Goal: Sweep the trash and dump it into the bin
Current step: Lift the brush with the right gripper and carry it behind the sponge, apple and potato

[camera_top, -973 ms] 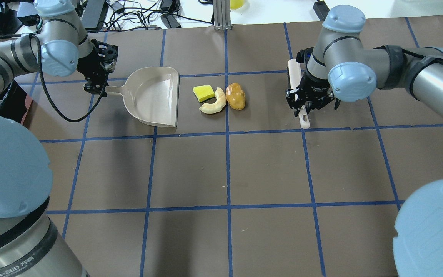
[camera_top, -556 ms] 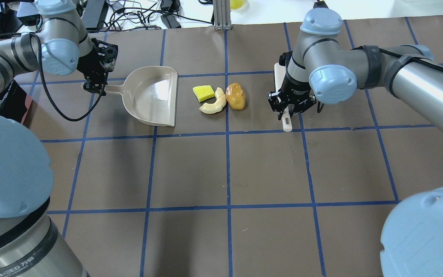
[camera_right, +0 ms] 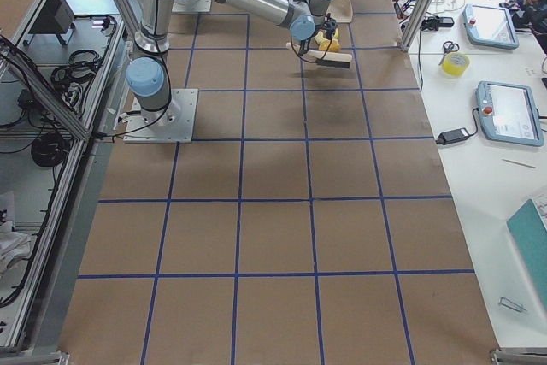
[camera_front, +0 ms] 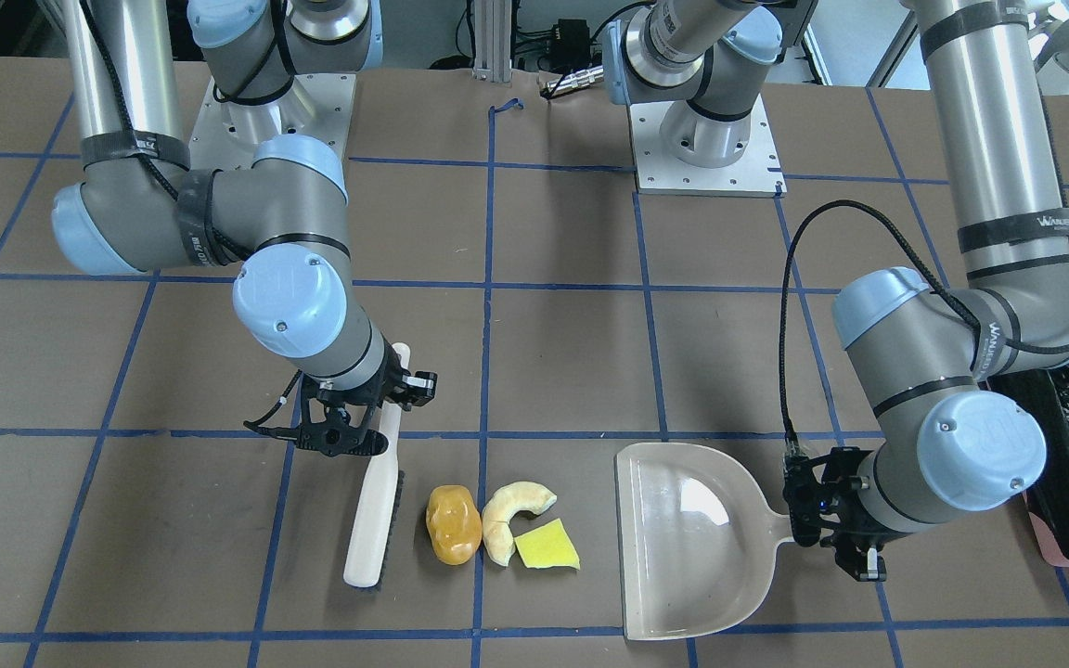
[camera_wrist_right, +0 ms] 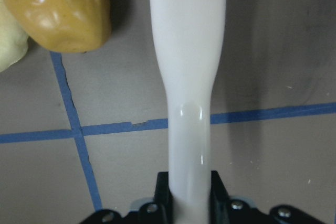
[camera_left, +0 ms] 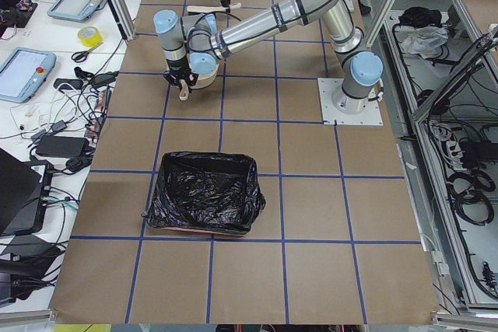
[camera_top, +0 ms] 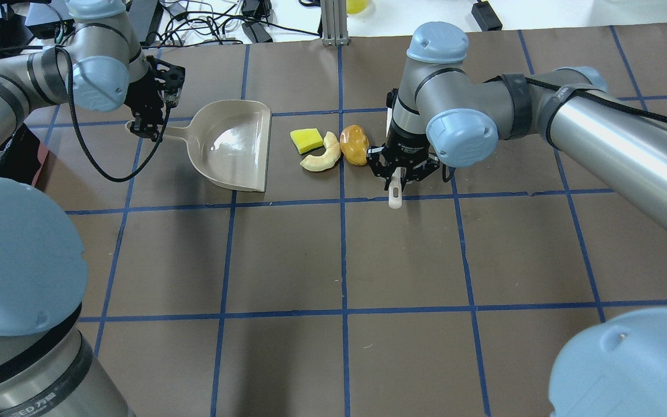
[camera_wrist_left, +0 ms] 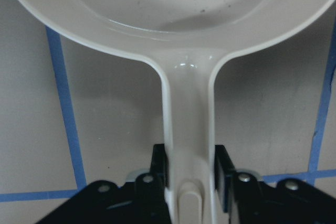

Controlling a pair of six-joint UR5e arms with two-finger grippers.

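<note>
- Trash sits in a tight row on the matte brown worktop [camera_top: 403, 260], which is gridded with blue tape. It lies between dustpan and brush.
- We note a glossy amber lump [camera_front: 453, 524], a pale curved crescent [camera_front: 508, 516] and a flat yellow spongy wedge [camera_front: 546, 545].
- The brush [camera_front: 369, 520] is smooth white plastic with a slim handle and dark bristles. It lies just beside the lump, and we cannot tell whether they touch.
- The right gripper [camera_wrist_right: 189, 192] is clamped on the brush's handle.
- The dustpan [camera_front: 683, 547] is a beige, glossy, rounded scoop. Its straight mouth faces the wedge, a little apart from it.
- The left gripper [camera_wrist_left: 190, 177] is closed on the dustpan's handle.
- The bin [camera_left: 208, 159], pink with a crinkly black liner, stands towards the worktop's left end, apart from the trash.
</note>
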